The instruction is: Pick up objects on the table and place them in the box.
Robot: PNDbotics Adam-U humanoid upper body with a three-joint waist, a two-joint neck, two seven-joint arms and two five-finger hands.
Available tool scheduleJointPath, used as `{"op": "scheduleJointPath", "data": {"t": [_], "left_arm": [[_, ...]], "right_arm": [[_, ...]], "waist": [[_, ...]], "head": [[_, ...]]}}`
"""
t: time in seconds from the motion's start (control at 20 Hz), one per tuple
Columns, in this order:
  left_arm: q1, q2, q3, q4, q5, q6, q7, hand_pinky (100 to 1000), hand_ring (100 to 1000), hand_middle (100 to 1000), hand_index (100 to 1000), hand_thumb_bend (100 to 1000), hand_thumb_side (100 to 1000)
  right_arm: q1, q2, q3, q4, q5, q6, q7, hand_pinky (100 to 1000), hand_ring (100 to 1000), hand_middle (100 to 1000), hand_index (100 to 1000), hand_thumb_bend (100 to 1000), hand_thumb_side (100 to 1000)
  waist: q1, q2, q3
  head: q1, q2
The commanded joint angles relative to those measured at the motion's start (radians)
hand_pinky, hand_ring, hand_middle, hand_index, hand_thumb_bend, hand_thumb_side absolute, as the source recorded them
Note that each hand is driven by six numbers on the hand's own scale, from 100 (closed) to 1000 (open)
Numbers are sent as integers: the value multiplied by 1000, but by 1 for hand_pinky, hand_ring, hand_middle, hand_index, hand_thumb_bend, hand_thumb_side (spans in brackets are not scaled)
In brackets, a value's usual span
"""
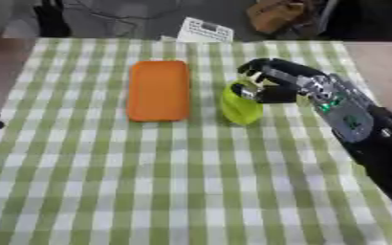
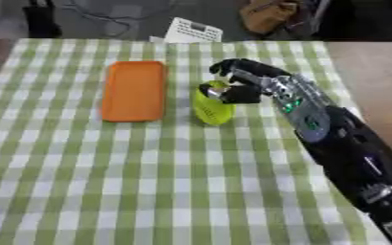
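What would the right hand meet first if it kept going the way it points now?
The right hand points toward the view's left and is already over the far end of the yellow-green object; beyond that, probably the orange tray.

Green-and-white checked cloth table cover, matt; orange rectangular plastic tray, smooth; yellow-green plastic object, glossy.

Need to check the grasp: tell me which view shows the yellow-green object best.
Right eye view: the yellow-green object sits nearer the middle, with the right hand curled over its top. Left eye view shows nearly the same, shifted right.
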Motion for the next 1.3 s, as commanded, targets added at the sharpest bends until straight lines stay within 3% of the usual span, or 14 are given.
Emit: {"op": "scheduleJointPath", "data": {"t": [0.05,0.5,0.6,0.65,0.7,0.9,0.95,1.3], "left_arm": [[-14,23,0,-10,-1,-6,-1,651,675,711,768,143,974],[-16,22,-1,-10,-2,-6,-3,651,675,711,768,143,975],[-16,22,0,-10,-2,-6,-3,651,675,711,768,144,974],[-17,22,0,-10,-1,-6,-3,651,675,711,768,144,974],[-17,22,-1,-10,-1,-6,-4,651,675,711,768,144,975],[-17,22,-1,-10,-2,-5,-5,651,675,711,768,144,975],[-17,22,-1,-10,-2,-5,-5,651,676,712,768,143,975],[-17,21,-1,-10,-1,-6,-7,652,676,713,768,143,976]], "right_arm": [[-7,-14,-8,6,21,-7,15,857,931,909,970,408,880],[9,-18,-3,-2,84,-49,111,876,954,931,974,468,909],[12,-16,2,-7,91,-59,132,877,959,936,974,499,914],[12,-15,3,-10,94,-65,143,877,960,937,974,578,909],[13,-14,5,-16,99,-71,155,876,961,939,975,523,914],[13,-13,9,-32,130,-85,188,875,965,946,977,554,916],[13,-13,9,-34,136,-86,190,854,953,952,977,608,906],[9,-5,17,-51,296,-82,138,812,934,975,981,603,870]], "waist": [[2,2,-3],[1,6,-10],[1,6,-9],[1,7,-9],[1,7,-9],[0,9,-10],[0,9,-9],[2,12,-7]], "head": [[3,-12],[4,-12],[5,-13],[5,-13],[5,-13],[5,-14],[5,-14],[7,-14]]}}
